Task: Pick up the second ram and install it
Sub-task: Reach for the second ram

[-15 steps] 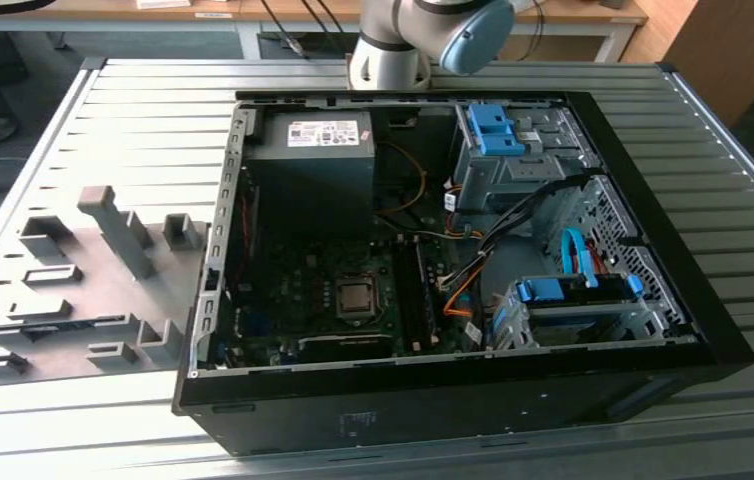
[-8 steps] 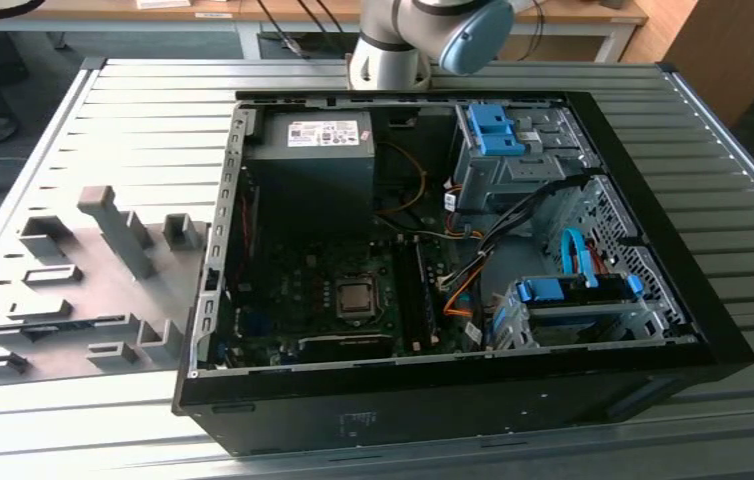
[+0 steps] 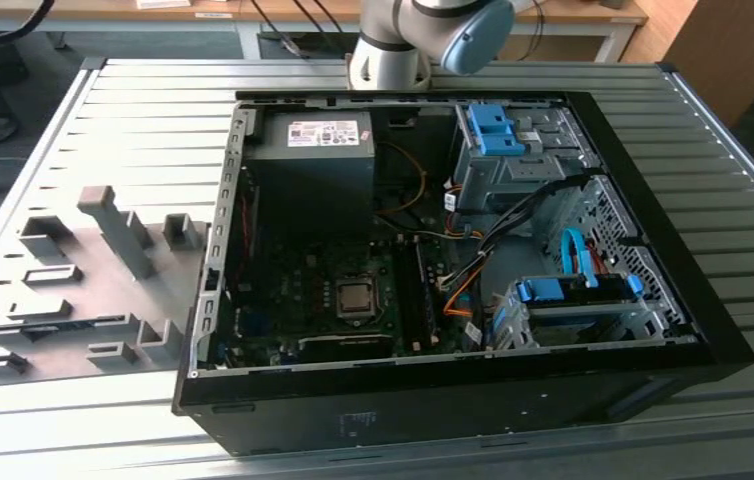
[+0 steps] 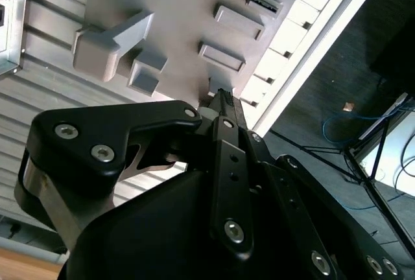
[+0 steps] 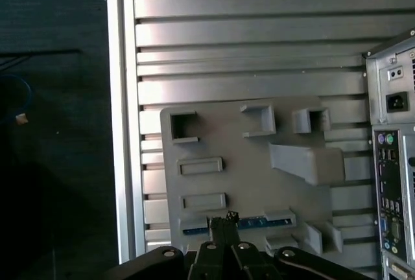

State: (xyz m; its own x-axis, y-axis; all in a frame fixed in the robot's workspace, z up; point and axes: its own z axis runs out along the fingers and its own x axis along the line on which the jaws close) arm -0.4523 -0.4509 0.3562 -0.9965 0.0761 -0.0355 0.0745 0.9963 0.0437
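The second ram stands on its long edge in end slots of the gray fixture plate, inward from the plate's edge farthest from its row of open-topped pockets and next to the two shallow rectangular holders. It shows as a thin dark strip with a bluish face. The gripper hangs in line with the strip and covers part of its length. In both wrist views its fingertips are drawn close together with nothing visibly between them, and the pictures do not show whether they touch the strip. In the exterior view the fixture plate sits at the left of the frame on the ribbed metal tabletop, beside the open computer case, whose motherboard faces up. The arm's base stands at the top centre of the frame.
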